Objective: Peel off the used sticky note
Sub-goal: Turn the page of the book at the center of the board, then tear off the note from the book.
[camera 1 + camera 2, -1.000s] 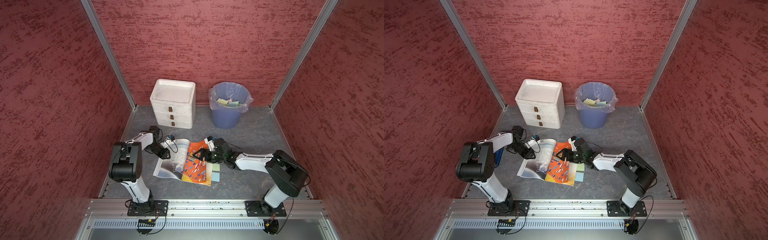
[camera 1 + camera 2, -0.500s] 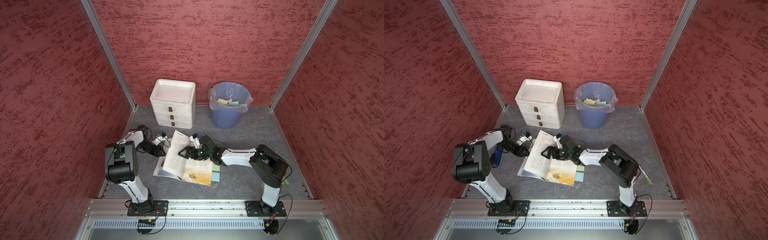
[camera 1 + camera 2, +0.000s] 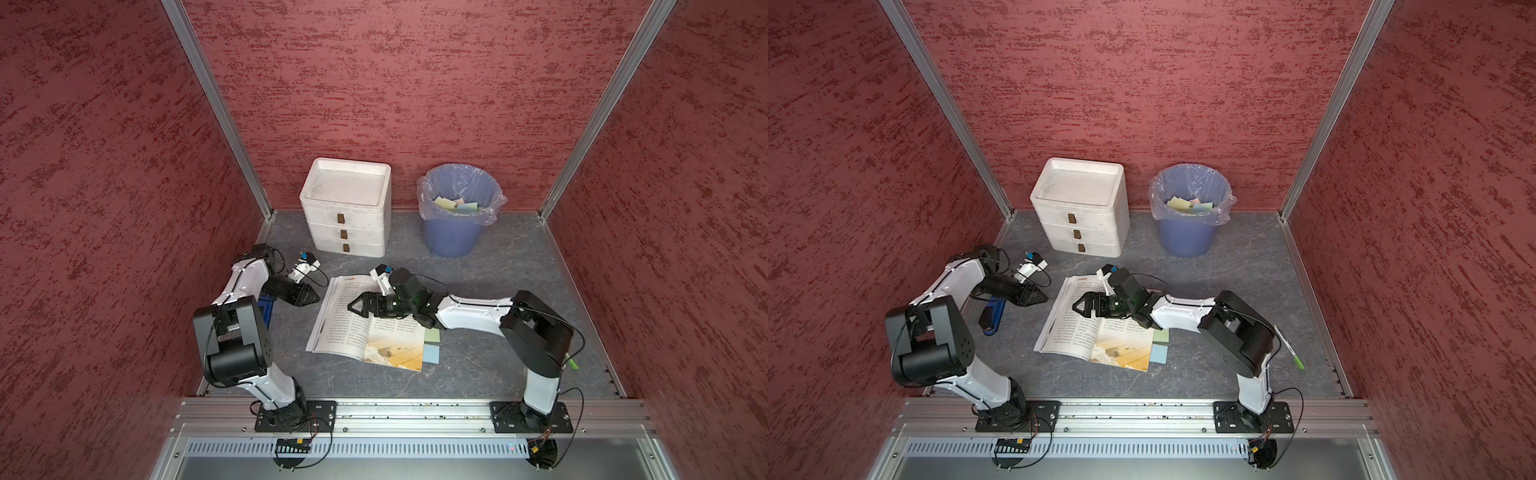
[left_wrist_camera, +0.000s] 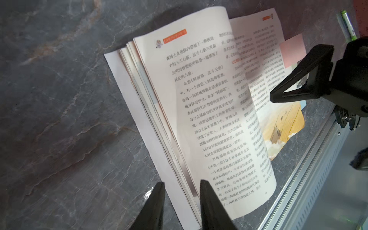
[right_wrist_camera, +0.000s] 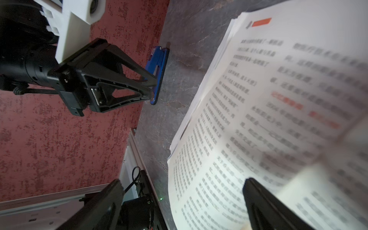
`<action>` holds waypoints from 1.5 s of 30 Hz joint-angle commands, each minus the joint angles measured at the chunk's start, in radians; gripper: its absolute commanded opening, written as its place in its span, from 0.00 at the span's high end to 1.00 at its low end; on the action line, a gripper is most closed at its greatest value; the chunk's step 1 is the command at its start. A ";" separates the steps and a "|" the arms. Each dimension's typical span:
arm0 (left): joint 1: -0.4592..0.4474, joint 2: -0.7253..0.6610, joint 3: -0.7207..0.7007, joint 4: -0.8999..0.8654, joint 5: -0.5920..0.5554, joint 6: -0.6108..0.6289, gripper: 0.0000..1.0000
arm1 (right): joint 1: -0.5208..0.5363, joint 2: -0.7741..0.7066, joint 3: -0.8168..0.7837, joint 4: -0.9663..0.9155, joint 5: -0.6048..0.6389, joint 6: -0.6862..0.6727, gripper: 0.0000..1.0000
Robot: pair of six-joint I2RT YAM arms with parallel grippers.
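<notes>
**Notes jut from the book's edge; right claw spread over the pages**

Where the bench (image 3: pixel 478 374) lies nearest you, it carries an open book (image 3: pixel 353 328) with text pages and a yellow picture on its near right corner. You will find two notes poking out from its right edge. A blue sticky note (image 3: pixel 431 354) is nearer you and a green sticky note (image 3: pixel 432 336) is just beyond it. Both are flat and square, with their inner edges tucked under the page. In the left wrist view a pink sticky note (image 4: pixel 292 49) shows farther along that same edge.

Your right arm reaches low from its base across the right-hand page. The right claw (image 3: pixel 357 307) lies over the middle of the book, pointing at the left arm. Its fingers are spread wide with nothing pinched, and one hangs over a curling page.

Your left arm is folded, with its elbow raised. The left claw (image 3: pixel 313 296) sits just beside the book's left edge, its fingers partway apart and empty.

A blue tool (image 3: pixel 992 316) lies by the left wall and a green pen (image 3: pixel 1289 347) lies at the right. At the back stand a white drawer unit (image 3: pixel 347 208) and a lined blue bin (image 3: pixel 455 232) with loose notes inside.
</notes>
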 commanded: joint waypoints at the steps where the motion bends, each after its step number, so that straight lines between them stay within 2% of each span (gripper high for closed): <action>1: -0.084 -0.060 0.033 -0.030 0.034 -0.047 0.66 | -0.013 -0.169 -0.061 -0.209 0.224 -0.124 0.01; 4: -0.215 -0.075 0.048 0.000 0.013 -0.124 0.65 | -0.050 -0.297 -0.152 -0.360 0.412 -0.135 0.02; 5: -0.265 -0.072 0.057 0.013 0.002 -0.152 0.65 | -0.072 -0.333 -0.185 -0.390 0.438 -0.143 0.02; 10: -0.470 0.008 0.118 0.092 -0.043 -0.265 0.61 | -0.232 -0.438 -0.375 -0.392 0.316 -0.104 0.02; 14: -0.609 0.095 0.148 0.155 -0.081 -0.305 0.56 | -0.289 -0.496 -0.498 -0.311 0.259 -0.093 0.05; 17: -0.688 0.188 0.182 0.187 -0.099 -0.331 0.56 | -0.343 -0.547 -0.598 -0.189 0.196 -0.079 0.12; 21: -0.773 0.304 0.241 0.232 -0.116 -0.364 0.58 | -0.390 -0.539 -0.625 -0.133 0.153 -0.075 0.23; 24: -0.813 0.367 0.277 0.271 -0.117 -0.384 0.62 | -0.395 -0.492 -0.614 -0.092 0.125 -0.080 0.31; 31: -0.872 0.481 0.381 0.300 -0.111 -0.409 0.69 | -0.406 -0.386 -0.599 0.027 0.085 -0.065 0.42; 39: -0.908 0.572 0.471 0.281 -0.136 -0.414 0.71 | -0.405 -0.276 -0.582 0.130 0.006 -0.052 0.51; 45: -0.930 0.618 0.513 0.267 -0.170 -0.410 0.72 | -0.405 -0.261 -0.586 0.153 0.012 -0.060 0.55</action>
